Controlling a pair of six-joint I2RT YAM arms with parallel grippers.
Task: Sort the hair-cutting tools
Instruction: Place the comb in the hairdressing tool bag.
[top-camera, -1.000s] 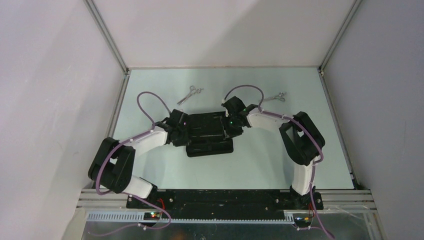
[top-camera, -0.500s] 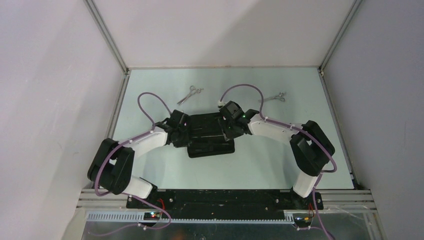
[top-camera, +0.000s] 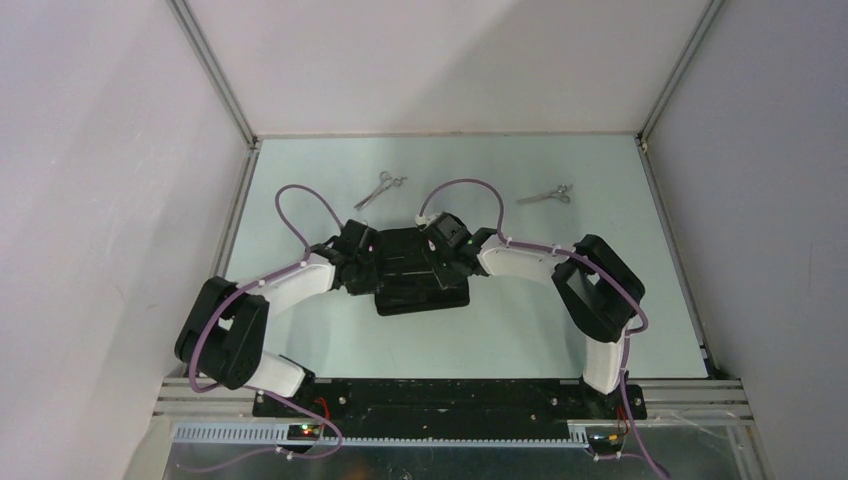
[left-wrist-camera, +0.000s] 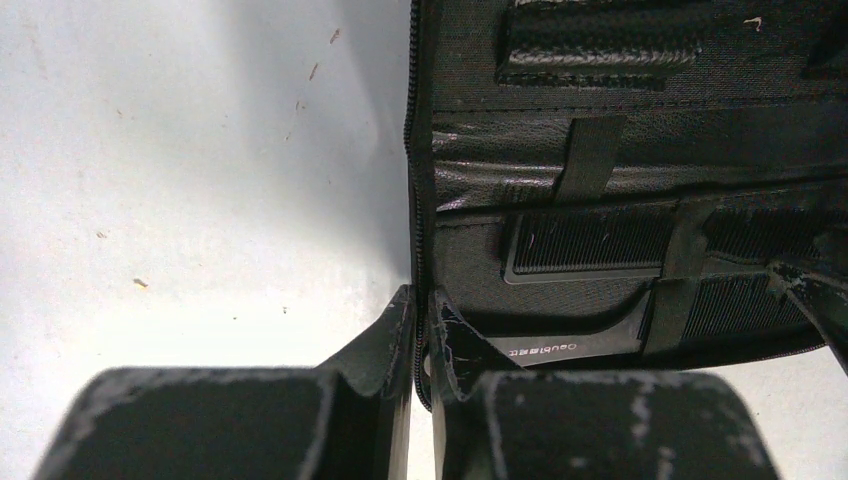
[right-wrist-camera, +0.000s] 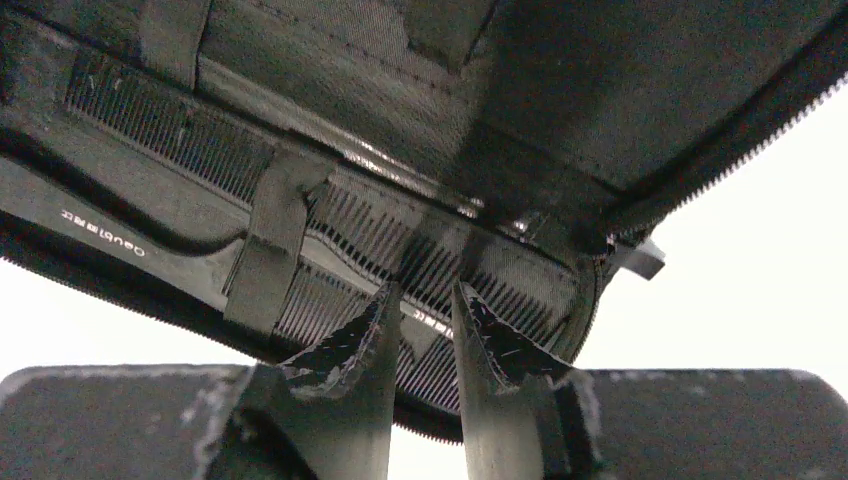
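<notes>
The case (top-camera: 420, 296) lies open in the middle of the bench (top-camera: 637, 263), with both arms reaching in over it. Inside, the flat comb (left-wrist-camera: 590, 240) and the handled comb (left-wrist-camera: 545, 348) sit side by side along 1 flap, each tucked under elastic straps (left-wrist-camera: 590, 150).

The 2 scissors are out on the bare bench beyond the case and well apart from each other. One pair (top-camera: 380, 188) is behind the case's left end and the other (top-camera: 546, 195) is off to the right. Neither touches the case or an arm.

The left tool (left-wrist-camera: 420, 320) is almost closed, with the case's zipped left edge pinched between its fingers, apparently pinning the case down. The right tool (right-wrist-camera: 425, 310) has its fingers a narrow gap apart, right at the comb teeth near the case's right end. Teeth show through the gap, but I cannot tell whether it has hold of a comb or only hovers against it.

If sorting means packing the case, the job looks about half done, with 2 combs stowed and 2 scissors to fetch. The upper loops look empty. If the combs are meant to come out, hardly anything is done.
</notes>
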